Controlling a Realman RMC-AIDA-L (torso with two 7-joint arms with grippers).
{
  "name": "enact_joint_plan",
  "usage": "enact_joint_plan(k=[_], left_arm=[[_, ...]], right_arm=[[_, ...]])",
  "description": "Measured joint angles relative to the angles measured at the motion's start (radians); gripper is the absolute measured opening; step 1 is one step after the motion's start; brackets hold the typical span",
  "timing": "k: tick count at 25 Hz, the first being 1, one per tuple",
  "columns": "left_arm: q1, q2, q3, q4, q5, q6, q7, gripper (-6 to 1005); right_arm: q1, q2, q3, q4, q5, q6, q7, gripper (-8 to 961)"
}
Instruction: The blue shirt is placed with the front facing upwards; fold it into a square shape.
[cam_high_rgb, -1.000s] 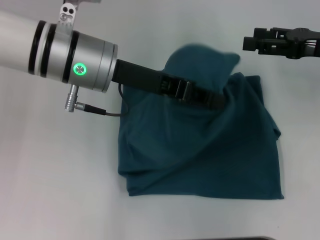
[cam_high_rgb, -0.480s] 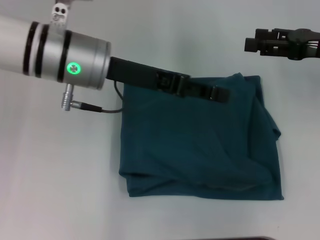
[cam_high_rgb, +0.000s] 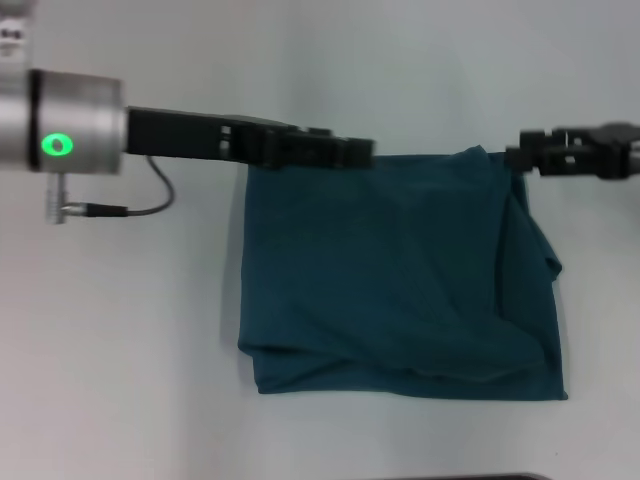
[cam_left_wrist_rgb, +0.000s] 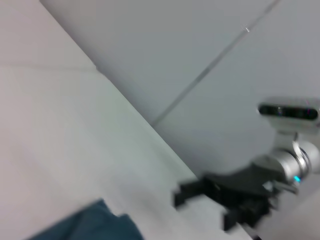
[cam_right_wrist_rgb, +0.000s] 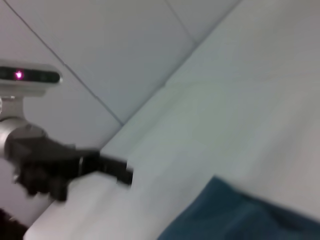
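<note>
A: Where does the blue shirt (cam_high_rgb: 400, 275) lie?

B: At the centre of the pale, smooth bench (cam_high_rgb: 120, 350), folded into a rough square of soft matte cotton. The 6 o'clock hem is rolled and thick; loose creases bunch along the 3 o'clock side.

A: And the left claw (cam_high_rgb: 345, 153)?

B: A black, blocky shape over the shirt's 11 o'clock corner, behind a silver cylinder with a green light. It is parted, not pinching cloth (though the fingers blur together).

A: The right claw (cam_high_rgb: 520, 157)?

B: At the 1 o'clock corner, black and angular, just beside the cloth's edge. It is open too.
</note>
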Motion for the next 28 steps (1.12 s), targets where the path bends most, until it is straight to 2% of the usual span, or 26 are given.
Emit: enact_joint_plan(k=[1,9,16,21,28], left_arm=[[0.017,0.002,-0.018,-0.007,0.000,0.000,0.017,885],[0.090,0.008,-0.127,0.002,0.001,-0.018,0.132,932],[0.105,0.009,-0.140,0.017,0.001,-0.023,0.174,932],[0.106,0.009,-0.141,0.017,0.002,-0.023,0.189,932],[0.106,0.011,-0.142,0.019,0.005,-0.025,0.194,932]], right_arm=[[-0.006,-0.003,-0.005,0.000,-0.010,-0.012,0.022,836],[-0.047,-0.006,-0.015,0.009,-0.117,-0.060,0.164,819],[-0.074,0.002,-0.019,0.033,-0.123,-0.027,0.218,805],[-0.055,0.007,-0.048,0.099,-0.136,0.048,0.221,795],[-0.021,0.034,-0.069,0.118,-0.146,0.119,0.222,781]])
